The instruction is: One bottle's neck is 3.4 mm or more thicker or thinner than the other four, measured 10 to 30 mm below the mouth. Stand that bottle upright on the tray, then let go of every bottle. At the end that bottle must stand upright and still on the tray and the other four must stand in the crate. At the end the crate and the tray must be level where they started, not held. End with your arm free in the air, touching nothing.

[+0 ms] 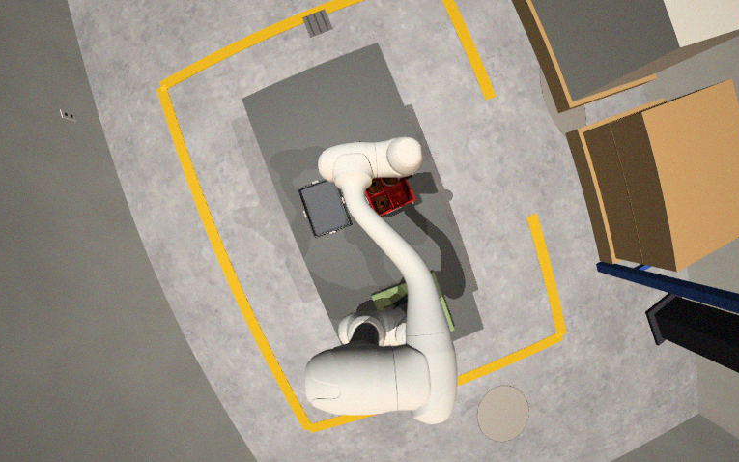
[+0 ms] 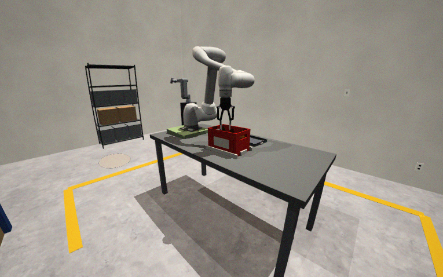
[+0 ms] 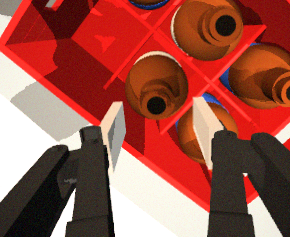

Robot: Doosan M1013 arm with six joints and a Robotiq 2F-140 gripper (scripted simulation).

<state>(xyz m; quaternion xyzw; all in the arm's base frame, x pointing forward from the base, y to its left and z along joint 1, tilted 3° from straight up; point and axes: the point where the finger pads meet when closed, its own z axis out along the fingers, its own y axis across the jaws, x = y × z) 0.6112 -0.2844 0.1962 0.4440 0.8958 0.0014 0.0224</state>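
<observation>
bottle (image 3: 156, 86) upright in crate (image 1: 399, 205) (image 2: 229, 139) (image 3: 52, 81), between open gripper's (image 2: 225, 127) (image 3: 159, 111) fingers

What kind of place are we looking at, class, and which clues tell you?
Probably an industrial robot workcell: a jointed white arm on a table, yellow floor lines around it, and a storage rack behind.

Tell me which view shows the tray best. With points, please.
The top view: the tray (image 1: 326, 209) (image 2: 258, 139) shows nearly whole there, beside the crate (image 1: 400, 196) (image 2: 228, 139) (image 3: 52, 84). The exterior view shows only part, behind the crate; the wrist view shows none.
</observation>
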